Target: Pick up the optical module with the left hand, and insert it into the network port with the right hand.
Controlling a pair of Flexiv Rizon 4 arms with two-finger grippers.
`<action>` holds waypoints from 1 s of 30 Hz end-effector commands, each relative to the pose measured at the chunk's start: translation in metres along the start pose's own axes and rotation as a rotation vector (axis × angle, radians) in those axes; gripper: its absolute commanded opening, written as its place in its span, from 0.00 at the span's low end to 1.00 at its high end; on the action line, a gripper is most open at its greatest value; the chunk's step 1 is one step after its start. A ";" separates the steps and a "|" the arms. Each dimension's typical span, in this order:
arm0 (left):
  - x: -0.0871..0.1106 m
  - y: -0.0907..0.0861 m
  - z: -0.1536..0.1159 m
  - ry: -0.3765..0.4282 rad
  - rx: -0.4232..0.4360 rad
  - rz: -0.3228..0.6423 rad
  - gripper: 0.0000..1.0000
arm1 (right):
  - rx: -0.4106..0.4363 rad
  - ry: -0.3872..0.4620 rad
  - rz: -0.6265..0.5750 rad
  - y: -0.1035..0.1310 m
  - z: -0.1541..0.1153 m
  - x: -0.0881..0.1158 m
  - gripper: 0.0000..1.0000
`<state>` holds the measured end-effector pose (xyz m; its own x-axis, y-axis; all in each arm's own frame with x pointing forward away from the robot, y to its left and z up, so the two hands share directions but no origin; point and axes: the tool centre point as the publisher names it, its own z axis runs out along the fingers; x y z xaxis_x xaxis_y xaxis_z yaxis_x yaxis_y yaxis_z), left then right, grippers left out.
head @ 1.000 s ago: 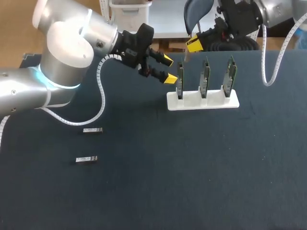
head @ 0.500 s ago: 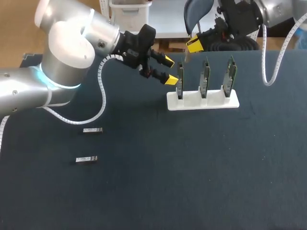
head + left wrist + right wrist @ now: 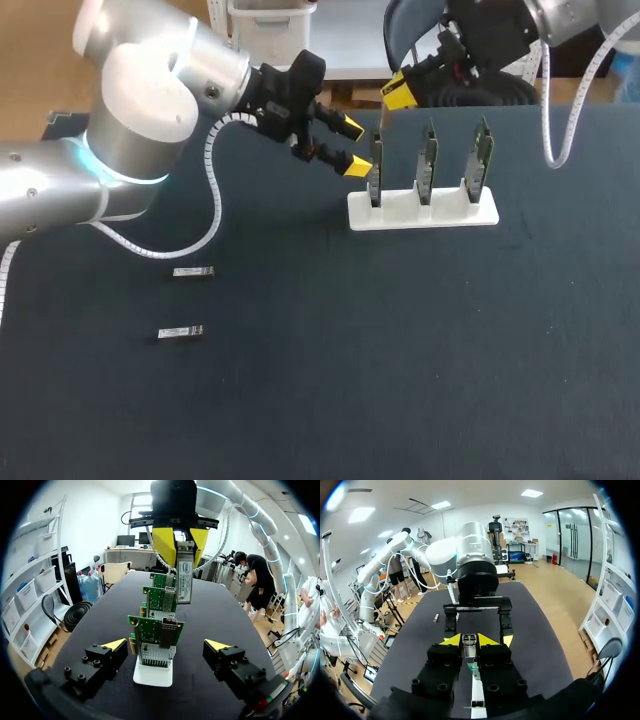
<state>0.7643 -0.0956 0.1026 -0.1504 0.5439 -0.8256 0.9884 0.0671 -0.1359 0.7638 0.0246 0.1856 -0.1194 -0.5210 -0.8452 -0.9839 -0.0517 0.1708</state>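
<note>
Rack point(image 3: 422, 212) holds three boards point(image 3: 427, 160). The left fingers point(image 3: 357, 165) are released just beside it. The right fingers point(image 3: 397, 95) grasp the optical module point(image 3: 184, 580) above it. Spare modules point(image 3: 193, 271) lie well apart from it on the bench.

In the head view the right arm point(image 3: 500, 30) is cut off by the upper edge and the left arm point(image 3: 60, 190) by the side edge. The farther loose module point(image 3: 193, 271) and nearer loose module point(image 3: 181, 332) on the worktop point(image 3: 400, 350) are too small to show detail. In the right wrist view its own fingers point(image 3: 442, 661) hide most of the white rack point(image 3: 478, 702). In the left wrist view the front card point(image 3: 156, 632) covers the lower part of those behind it.
</note>
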 end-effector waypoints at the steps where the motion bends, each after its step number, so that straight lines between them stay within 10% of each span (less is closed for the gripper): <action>1: -0.001 0.002 0.001 0.005 0.005 -0.001 1.00 | 0.009 0.014 0.002 0.000 0.008 0.001 0.00; 30: -0.001 0.002 0.001 0.005 0.005 -0.001 1.00 | 0.114 0.105 -0.055 -0.001 0.017 0.006 0.00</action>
<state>0.7642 -0.0955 0.1025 -0.1502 0.5433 -0.8260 0.9885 0.0670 -0.1357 0.7691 0.0380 0.1701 -0.0553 -0.6089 -0.7913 -0.9972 -0.0056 0.0740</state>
